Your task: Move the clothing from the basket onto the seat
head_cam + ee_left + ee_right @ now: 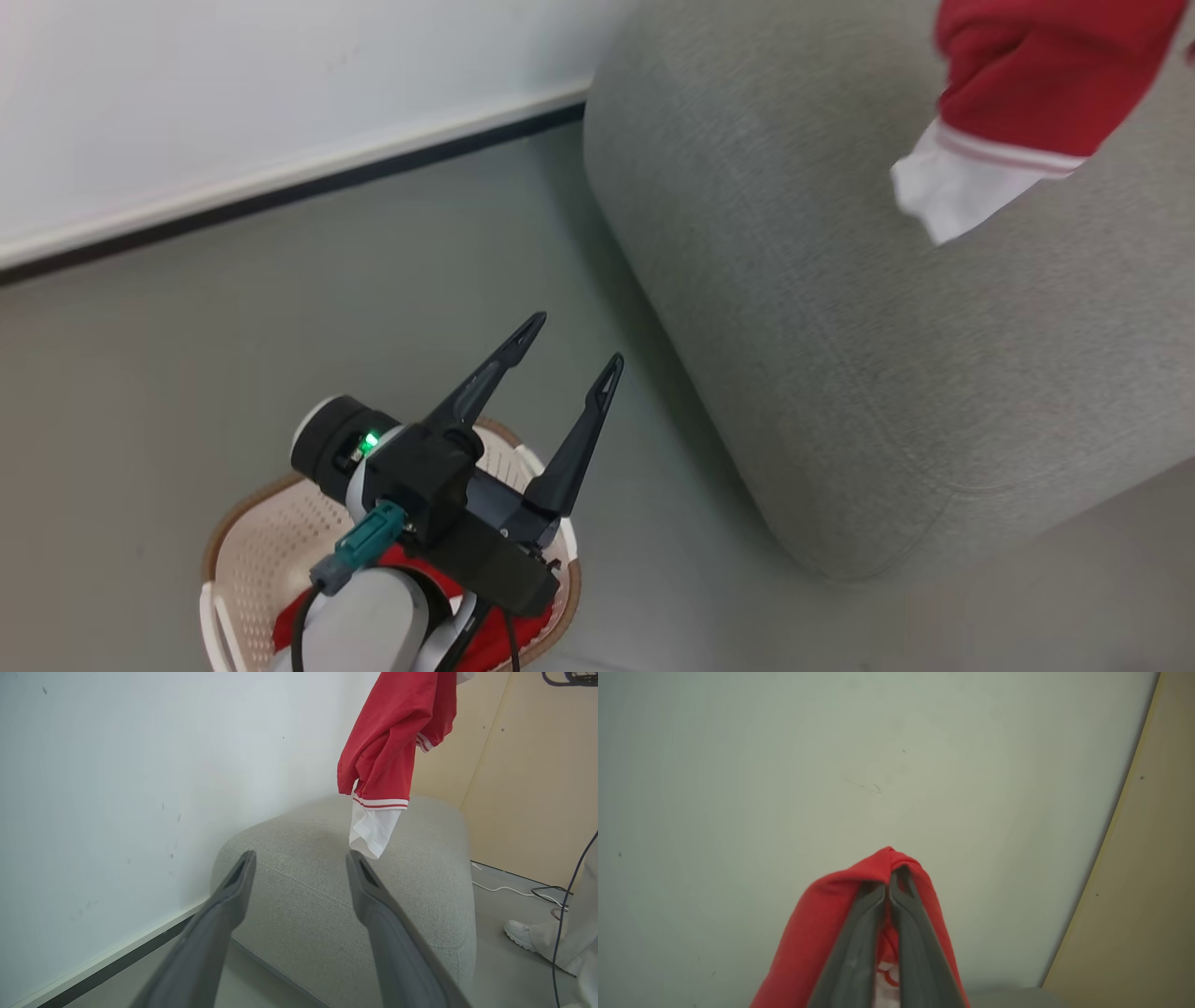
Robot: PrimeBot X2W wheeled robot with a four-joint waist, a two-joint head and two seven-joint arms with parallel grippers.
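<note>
Grey seat [887, 355] below: R gripper [889, 879] pinches red clothing [1027, 75], top cropped; L gripper [576, 338] spread.

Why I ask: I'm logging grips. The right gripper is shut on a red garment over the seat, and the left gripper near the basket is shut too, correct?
No: the left gripper is open, its fingers spread wide, as the head view shows. The rest stands: the right gripper is shut on the red garment over the seat, and the left gripper is near the basket.
</note>
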